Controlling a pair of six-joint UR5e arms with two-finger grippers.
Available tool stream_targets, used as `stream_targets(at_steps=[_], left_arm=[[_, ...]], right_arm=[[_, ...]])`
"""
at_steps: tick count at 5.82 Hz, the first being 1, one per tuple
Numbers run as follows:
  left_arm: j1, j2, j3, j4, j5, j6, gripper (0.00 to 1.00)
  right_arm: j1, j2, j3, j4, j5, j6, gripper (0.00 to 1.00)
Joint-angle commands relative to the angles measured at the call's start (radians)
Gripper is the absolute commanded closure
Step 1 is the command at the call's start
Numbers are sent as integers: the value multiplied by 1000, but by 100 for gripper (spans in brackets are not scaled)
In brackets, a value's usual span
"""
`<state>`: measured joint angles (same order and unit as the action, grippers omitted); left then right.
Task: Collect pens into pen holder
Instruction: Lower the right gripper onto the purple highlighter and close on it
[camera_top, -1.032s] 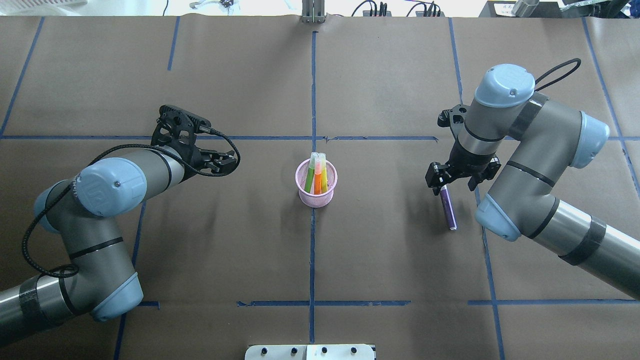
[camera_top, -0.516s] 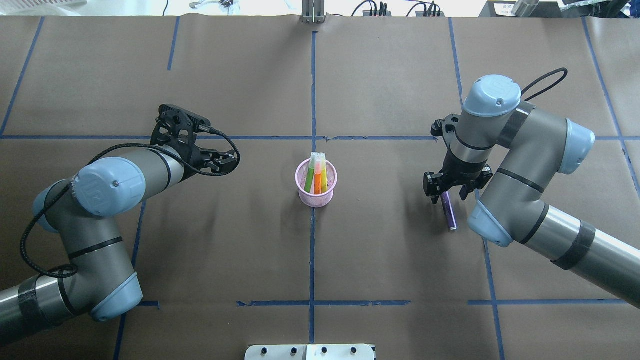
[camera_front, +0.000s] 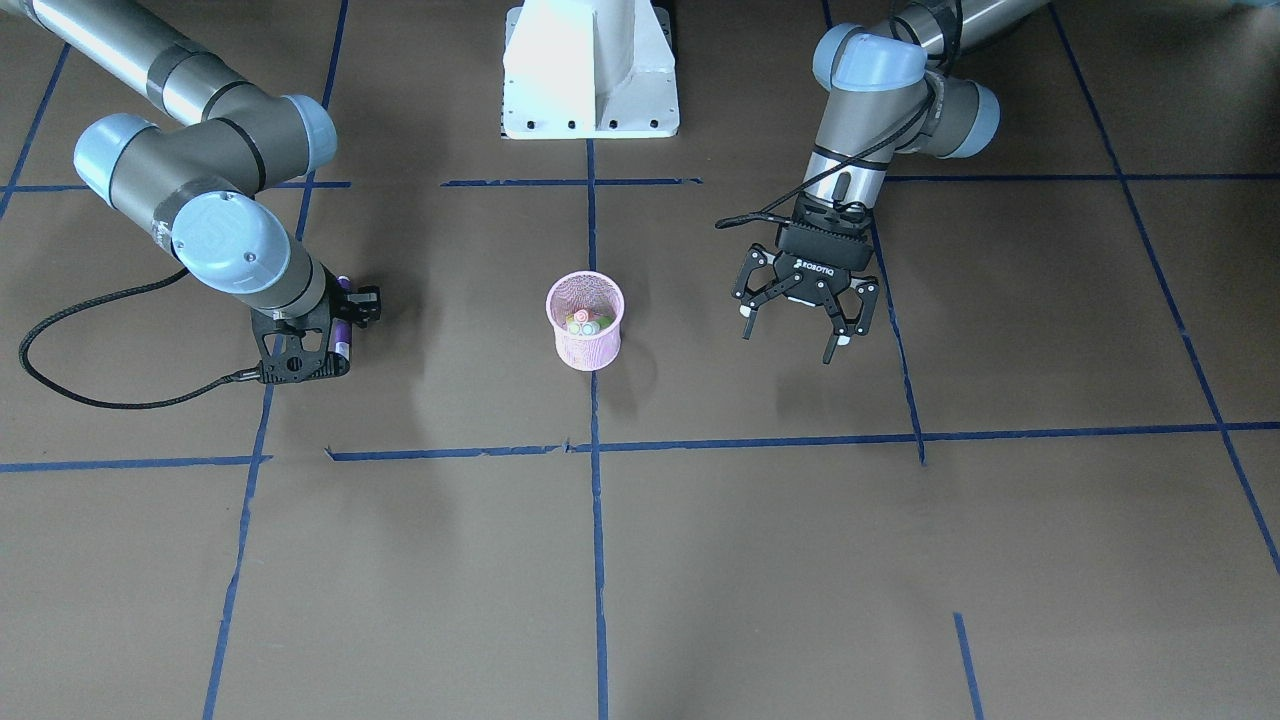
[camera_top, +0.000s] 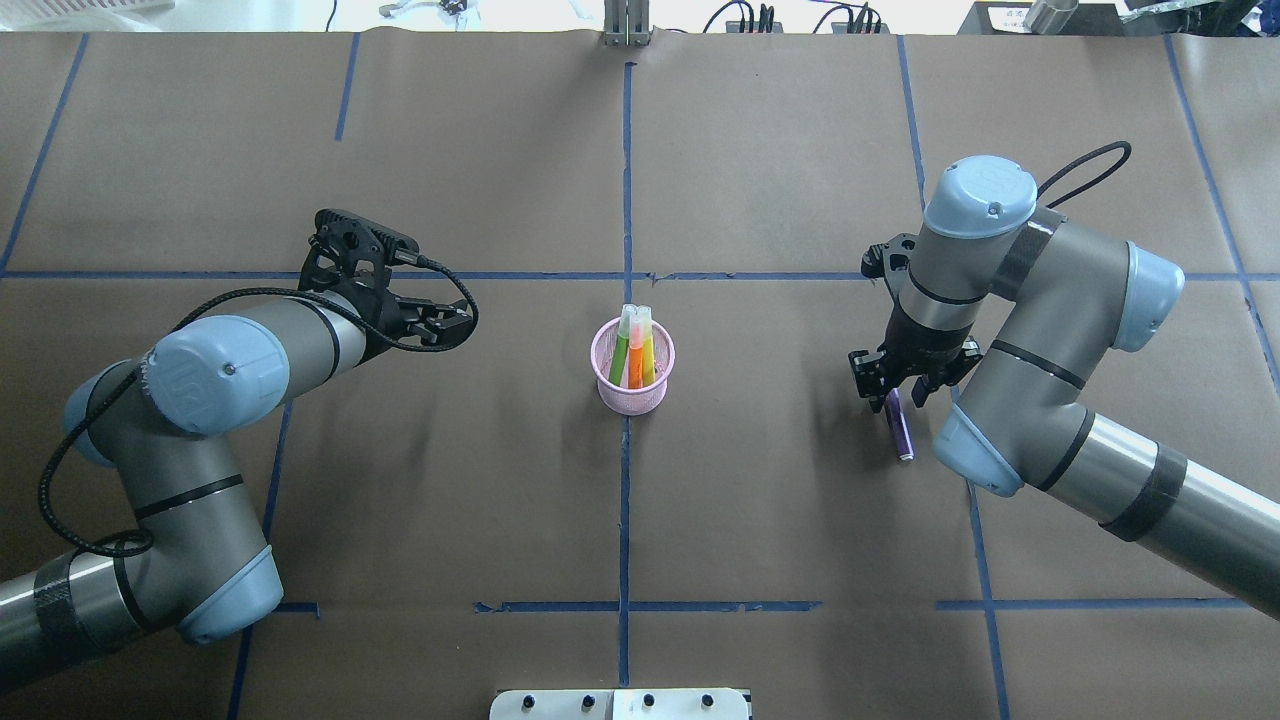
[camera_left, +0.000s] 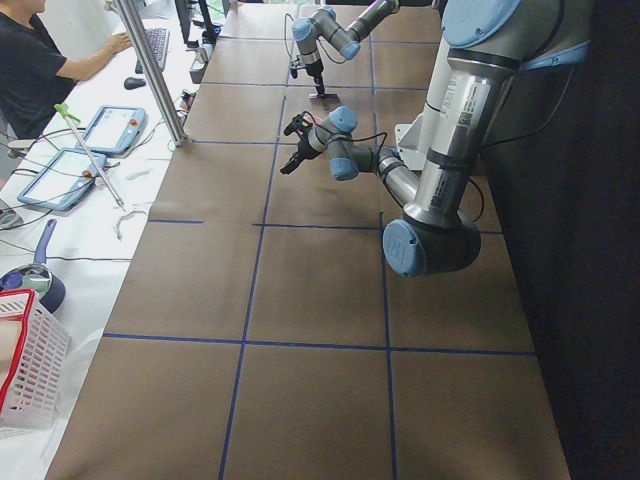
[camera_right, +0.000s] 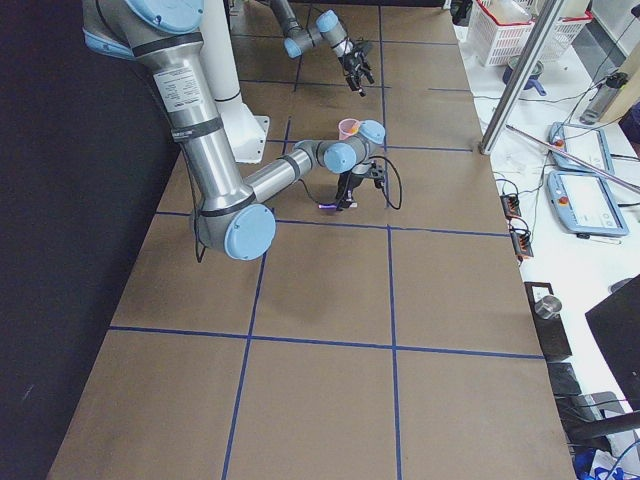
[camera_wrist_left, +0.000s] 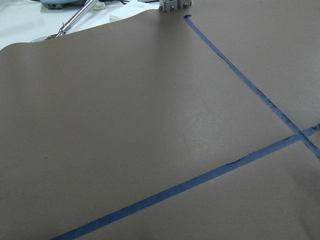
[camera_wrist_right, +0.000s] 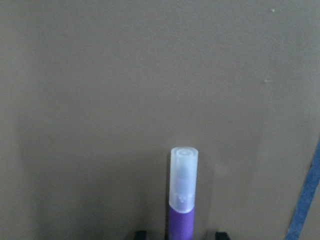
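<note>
The pink mesh pen holder (camera_top: 632, 400) stands at the table's middle and also shows in the front-facing view (camera_front: 588, 348). A green pen (camera_top: 619, 355) and an orange pen (camera_top: 636, 368) stand in it. The purple pen (camera_top: 902, 432) lies flat on the table to the right. My right gripper (camera_top: 893, 392) is low over its pale cap end. In the right wrist view the pen (camera_wrist_right: 181, 220) lies between the fingertips (camera_wrist_right: 140, 234), with gaps on both sides, so the gripper is open. My left gripper (camera_front: 790, 340) is open and empty, hanging above the table left of the holder.
Blue tape lines (camera_top: 626, 200) cross the brown paper table cover. The robot's white base (camera_front: 590, 70) is at the near edge. A person sits at a side desk with tablets (camera_left: 110, 128) beyond the table's far side.
My right gripper has moved left and down over the purple pen's far end. The pen, the holder and the left arm have not moved.
</note>
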<state>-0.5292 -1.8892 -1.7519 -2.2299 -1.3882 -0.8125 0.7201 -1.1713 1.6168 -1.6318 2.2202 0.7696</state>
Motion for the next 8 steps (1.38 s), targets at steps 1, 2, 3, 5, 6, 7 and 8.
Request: stream_targets(at_steps=[1, 2, 3, 5, 6, 7, 8], left_arm=[[0, 21, 0, -25, 3, -2, 0], [0, 21, 0, -25, 3, -1, 0], [0, 21, -1, -30, 3, -1, 0], [0, 22, 0, -30, 3, -1, 0], [0, 35, -1, -34, 3, -1, 0], [0, 35, -6, -39, 3, -1, 0], [0, 35, -24, -39, 1, -1, 0]], right_arm=[[-2, 1, -14, 1, 6, 0, 45], [-2, 1, -17, 0, 6, 0, 50], [-2, 2, -17, 0, 7, 0, 78], [-2, 2, -14, 4, 10, -4, 100], [-4, 2, 6, 6, 10, -6, 100], [-2, 30, 76, 10, 1, 10, 100], [-16, 92, 134, 24, -90, 139, 100]])
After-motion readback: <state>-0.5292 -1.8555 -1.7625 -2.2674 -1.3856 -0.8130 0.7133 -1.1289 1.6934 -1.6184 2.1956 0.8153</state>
